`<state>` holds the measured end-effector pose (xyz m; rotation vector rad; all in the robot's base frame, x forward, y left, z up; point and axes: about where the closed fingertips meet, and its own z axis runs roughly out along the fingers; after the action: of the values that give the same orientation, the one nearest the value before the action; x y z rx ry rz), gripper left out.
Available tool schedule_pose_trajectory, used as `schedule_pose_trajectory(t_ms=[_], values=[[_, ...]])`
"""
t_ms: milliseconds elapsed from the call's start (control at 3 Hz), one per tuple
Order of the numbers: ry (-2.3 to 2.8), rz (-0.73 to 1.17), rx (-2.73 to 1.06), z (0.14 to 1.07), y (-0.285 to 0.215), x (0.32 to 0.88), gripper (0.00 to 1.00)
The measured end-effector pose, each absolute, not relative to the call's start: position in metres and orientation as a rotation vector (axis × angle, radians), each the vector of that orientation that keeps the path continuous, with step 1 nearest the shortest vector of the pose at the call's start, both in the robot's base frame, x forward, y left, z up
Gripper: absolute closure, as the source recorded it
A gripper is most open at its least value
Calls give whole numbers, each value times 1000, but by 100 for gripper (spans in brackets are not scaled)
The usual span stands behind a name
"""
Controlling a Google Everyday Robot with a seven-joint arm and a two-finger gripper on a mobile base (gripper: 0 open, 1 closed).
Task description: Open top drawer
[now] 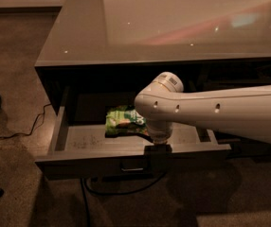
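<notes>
As the top drawer (78, 167) looks rigid metal, its front rim under the gripper (157, 150) suits pulling; grip cannot be told

No words or numbers can be read; the green bag (123, 122) in the top drawer (78, 163) has white marks I cannot make out; the gripper (157, 151) sits at the drawer's near front edge.

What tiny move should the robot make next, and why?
Probably keep pulling the top drawer a little further out. The drawer stands pulled far out from under the table top, with its light grey inside and a green snack bag in plain sight. The tool sits at the middle of the drawer's front edge, and the drawer is still being pulled open.
</notes>
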<state>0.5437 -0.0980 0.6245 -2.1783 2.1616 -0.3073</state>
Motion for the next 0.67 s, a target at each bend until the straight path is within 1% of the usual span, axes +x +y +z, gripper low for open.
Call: schedule_pose_trajectory(t_ms=[333, 667], values=[[2202, -339, -2161, 628, -110, 528, 100], [2202, -339, -2161, 628, -110, 528, 100]])
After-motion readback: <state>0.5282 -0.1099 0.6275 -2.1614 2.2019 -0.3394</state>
